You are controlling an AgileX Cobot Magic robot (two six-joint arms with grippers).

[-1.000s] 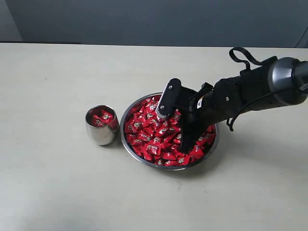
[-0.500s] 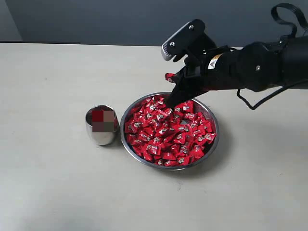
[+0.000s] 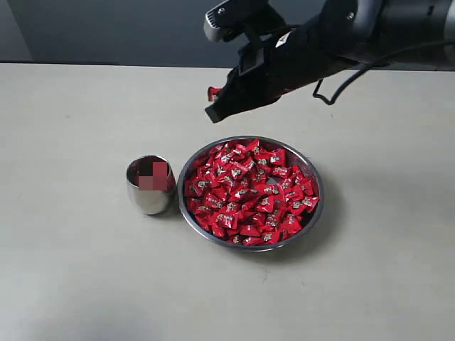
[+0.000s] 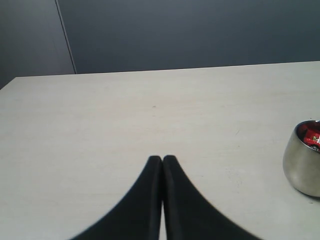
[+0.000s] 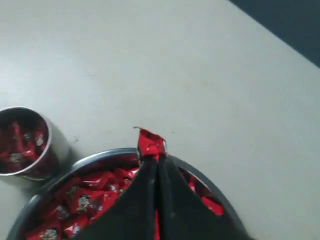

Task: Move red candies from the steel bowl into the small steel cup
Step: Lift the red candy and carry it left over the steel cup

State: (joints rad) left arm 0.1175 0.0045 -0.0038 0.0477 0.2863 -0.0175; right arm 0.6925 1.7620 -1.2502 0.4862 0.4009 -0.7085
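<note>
The steel bowl [image 3: 183,202] sits mid-table, heaped with red candies [image 3: 249,193]. Left of it stands the small steel cup [image 3: 147,201], holding a few candies. High above the bowl's far-left rim, my right gripper [image 3: 217,101] is shut on one red candy [image 3: 212,92]. The right wrist view shows that candy [image 5: 150,142] pinched at the gripper's [image 5: 155,158] tip, over the bowl's rim [image 5: 100,156], with the cup [image 5: 51,159] off to one side. My left gripper [image 4: 162,159] is shut and holds nothing; the cup [image 4: 301,167] shows at that view's edge.
The pale table [image 3: 85,284] stretches bare around bowl and cup. A dark wall [image 3: 106,32] backs its far edge. The right arm's black body and cable [image 3: 341,42] hang over the table behind the bowl.
My right gripper has lifted out of the bowl with one candy pinched in it. It has risen and moved left.
</note>
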